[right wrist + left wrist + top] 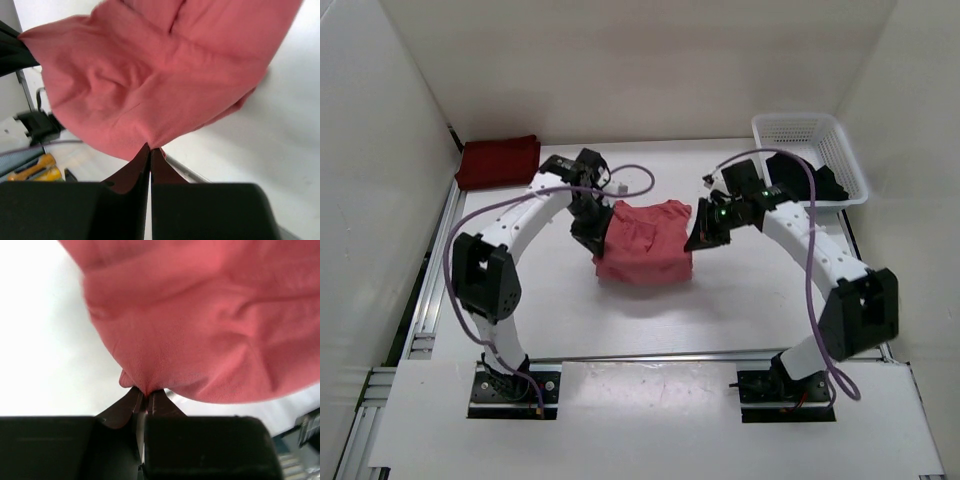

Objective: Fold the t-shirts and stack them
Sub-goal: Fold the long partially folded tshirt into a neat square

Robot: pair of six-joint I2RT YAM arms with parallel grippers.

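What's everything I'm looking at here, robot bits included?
pink shirt: one, salmon, mid-table, pinched at two edges
maroon shirt: one, dark red, folded, far left corner
black shirt: one, black, in the basket
basket: one, white mesh, far right corner
table: one, white, underneath
cables: two, purple, one along each arm
arms: two, white and black, left arm, right arm, near edge
left gripper: one, black, shut on pink shirt
right gripper: one, black, shut on pink shirt

Salmon-pink t-shirt (pixel 643 245); maroon t-shirt (pixel 498 162); black t-shirt (pixel 826 181); white mesh basket (pixel 800 128)
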